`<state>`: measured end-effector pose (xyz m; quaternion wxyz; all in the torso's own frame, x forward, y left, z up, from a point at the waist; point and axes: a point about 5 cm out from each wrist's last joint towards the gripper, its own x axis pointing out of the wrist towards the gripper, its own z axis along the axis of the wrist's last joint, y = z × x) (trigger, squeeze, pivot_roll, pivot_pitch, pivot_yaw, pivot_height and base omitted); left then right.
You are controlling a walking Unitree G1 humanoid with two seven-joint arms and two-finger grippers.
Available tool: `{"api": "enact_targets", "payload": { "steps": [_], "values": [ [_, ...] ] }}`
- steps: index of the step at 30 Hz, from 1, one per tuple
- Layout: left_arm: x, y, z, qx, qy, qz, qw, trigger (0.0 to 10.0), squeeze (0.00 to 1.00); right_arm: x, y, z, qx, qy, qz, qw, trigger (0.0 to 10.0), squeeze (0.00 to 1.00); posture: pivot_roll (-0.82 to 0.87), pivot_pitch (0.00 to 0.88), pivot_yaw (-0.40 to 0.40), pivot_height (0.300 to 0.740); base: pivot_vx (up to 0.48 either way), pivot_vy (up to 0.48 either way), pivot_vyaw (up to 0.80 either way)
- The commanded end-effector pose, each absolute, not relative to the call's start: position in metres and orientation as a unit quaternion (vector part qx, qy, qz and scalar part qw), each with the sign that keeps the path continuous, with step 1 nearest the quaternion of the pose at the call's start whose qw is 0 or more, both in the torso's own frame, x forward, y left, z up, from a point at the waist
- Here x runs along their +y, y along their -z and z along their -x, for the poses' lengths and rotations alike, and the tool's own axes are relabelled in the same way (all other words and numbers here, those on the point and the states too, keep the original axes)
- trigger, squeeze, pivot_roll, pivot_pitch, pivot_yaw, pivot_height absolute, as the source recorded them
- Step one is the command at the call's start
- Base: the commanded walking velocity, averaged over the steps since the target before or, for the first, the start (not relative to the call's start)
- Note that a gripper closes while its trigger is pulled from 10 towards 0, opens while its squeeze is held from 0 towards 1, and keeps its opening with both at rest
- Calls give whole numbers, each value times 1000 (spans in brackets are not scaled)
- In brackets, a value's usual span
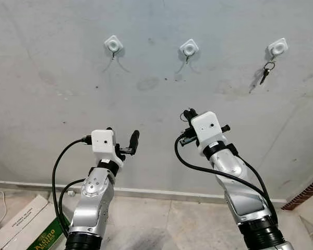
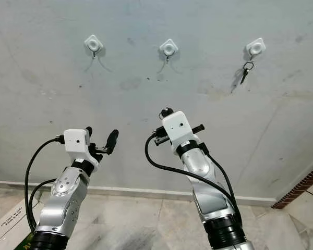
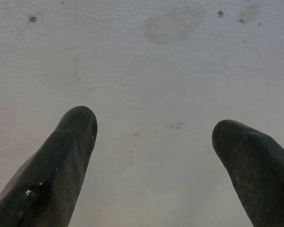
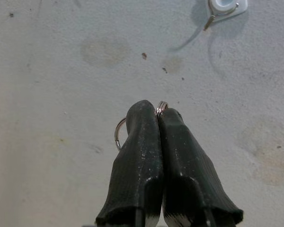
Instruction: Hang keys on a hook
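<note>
**Three hooks on the wall, one key ring held ready**

Three white hooks are fixed in a row on the grey wall (image 1: 52,104). The left hook (image 1: 113,45) and the middle hook (image 1: 189,48) are bare; a set of keys (image 1: 266,73) is already hung from the right hook (image 1: 277,47).

The right gripper (image 4: 158,113) is clenched on a key ring (image 4: 118,133), whose silver loop is seen poking out beside and above the fingertips (image 4: 142,113). The middle hook is found above this gripper and a little ahead of it, well apart as yet. Whether keys dangle below the ring cannot be told, since that part is hidden by the fingers.

The left gripper (image 3: 154,127) is released, its fingers spread wide and nothing held between them; bare wall is faced.

The step in hand is judged to be the carry up to a free hook. It is best done if the ring is raised so that the open part of the loop, not the fingers, is brought over the hook's wire tip, then lowered until the ring is caught. The grip should be loosened only once the ring is seated, otherwise it may be dropped to the floor (image 1: 161,219).
</note>
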<state>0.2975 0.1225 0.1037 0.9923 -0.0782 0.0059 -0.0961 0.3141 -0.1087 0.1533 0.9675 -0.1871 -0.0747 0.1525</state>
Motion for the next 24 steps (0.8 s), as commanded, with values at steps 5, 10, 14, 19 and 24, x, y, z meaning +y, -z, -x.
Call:
{"api": "enact_targets", "payload": {
  "steps": [5,10,14,19,24],
  "values": [
    [117,-114,-303,-13,113,80,990,10000,0,-109,-158,-311,-84,-164,187,965,10000,0,-66,0,53,740,0,0,0],
    [115,-115,-304,-16,115,82,990,10000,0,-109,-158,-311,-86,-167,190,964,10000,0,-69,0,49,740,0,0,0],
    [113,-112,-300,-13,118,86,989,10000,0,-109,-160,-313,-85,-164,187,965,10000,0,-69,0,44,740,0,0,0],
    [113,-112,-300,-13,119,87,989,10000,0,-110,-160,-313,-85,-164,187,965,10000,0,-69,0,42,740,0,0,0],
    [113,-113,-301,-17,122,89,988,10000,0,-110,-163,-312,-90,-165,187,964,10000,0,-75,0,42,740,104,0,0]
  ]
}}
